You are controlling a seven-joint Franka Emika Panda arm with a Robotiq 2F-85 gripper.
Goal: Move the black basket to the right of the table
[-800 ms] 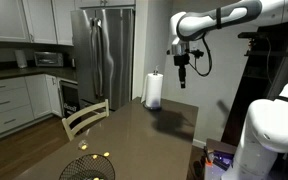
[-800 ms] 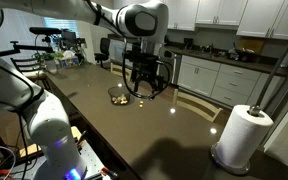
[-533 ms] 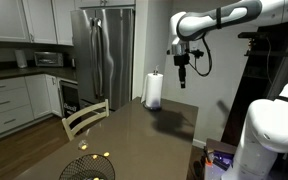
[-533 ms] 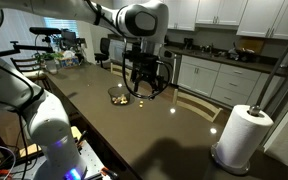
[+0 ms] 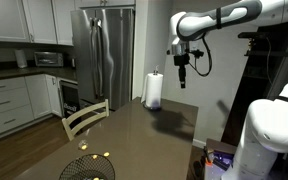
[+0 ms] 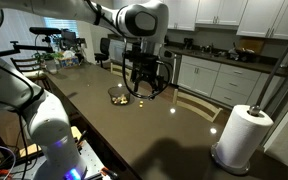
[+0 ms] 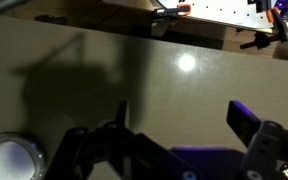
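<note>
The black basket [image 5: 88, 168] sits at the near end of the dark brown table [image 5: 159, 140] in an exterior view, and it shows mid-table in the other exterior view [image 6: 119, 97]. My gripper [image 5: 184, 82] hangs high above the table's far end, near the paper towel roll, well away from the basket. It is open and empty. In the wrist view the two fingers [image 7: 182, 118] are spread over bare glossy table top [image 7: 184, 70]. The basket's edge is in the bottom right corner of the wrist view.
A white paper towel roll [image 5: 154, 90] stands at the table's end, also in the wrist view [image 7: 9, 160]. A pale slat-back chair [image 5: 84, 120] is at the table's side. A steel fridge [image 5: 104, 55] and white cabinets stand behind. A white robot body [image 5: 274, 135] fills the foreground.
</note>
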